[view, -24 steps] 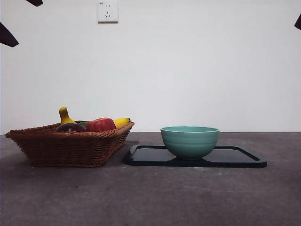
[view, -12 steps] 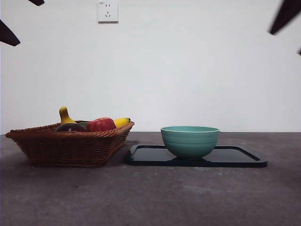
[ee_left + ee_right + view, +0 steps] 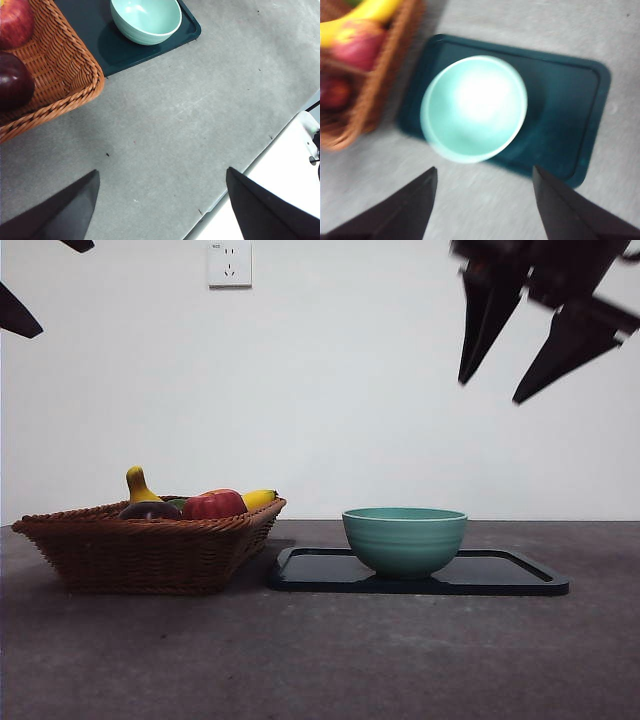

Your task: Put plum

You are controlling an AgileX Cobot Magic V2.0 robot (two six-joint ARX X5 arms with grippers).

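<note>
Front view: you see the right gripper (image 3: 492, 388) high above the green bowl (image 3: 404, 539), jaws apart and holding nothing. The bowl stands on the dark tray (image 3: 520, 577). The plum (image 3: 150, 510) lies in the wicker basket (image 3: 140, 552), beside the red apple (image 3: 213, 505).

Left wrist view: the left gripper (image 3: 162, 189) hangs over bare table (image 3: 190, 115), jaws apart, well apart from the plum (image 3: 14, 82).

Right wrist view: blurred; the bowl (image 3: 473, 107) sits beyond the open jaws.
</note>
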